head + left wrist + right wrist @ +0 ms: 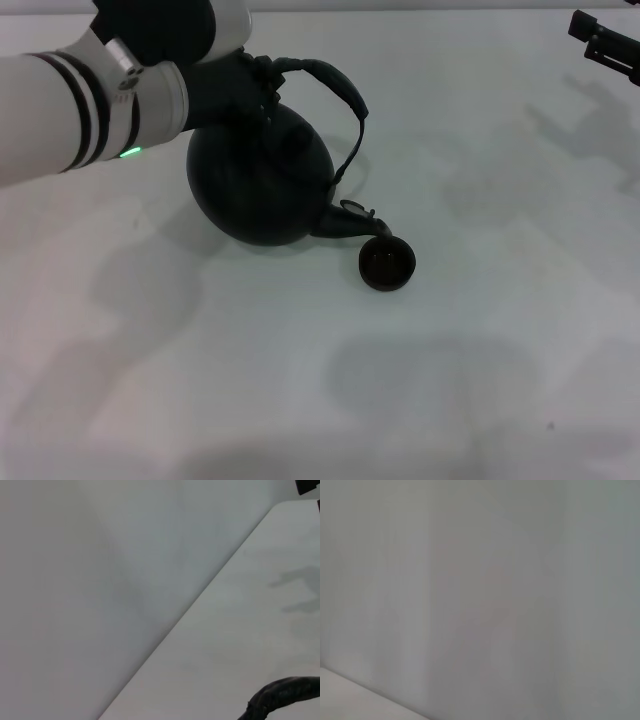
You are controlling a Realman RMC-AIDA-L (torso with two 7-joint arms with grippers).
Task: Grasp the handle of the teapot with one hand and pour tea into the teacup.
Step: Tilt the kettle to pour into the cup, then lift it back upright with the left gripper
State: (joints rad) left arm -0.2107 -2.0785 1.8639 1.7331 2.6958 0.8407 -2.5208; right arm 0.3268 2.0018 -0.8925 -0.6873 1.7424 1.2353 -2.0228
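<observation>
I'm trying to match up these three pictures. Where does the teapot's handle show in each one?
Head view: the handle arches over the tilted teapot, upper centre, held at its left end by the left end effector.
Left wrist view: a dark curved piece at the lower right edge, probably the handle.
Right wrist view: not in it.
Shared landmark: the white table.
</observation>
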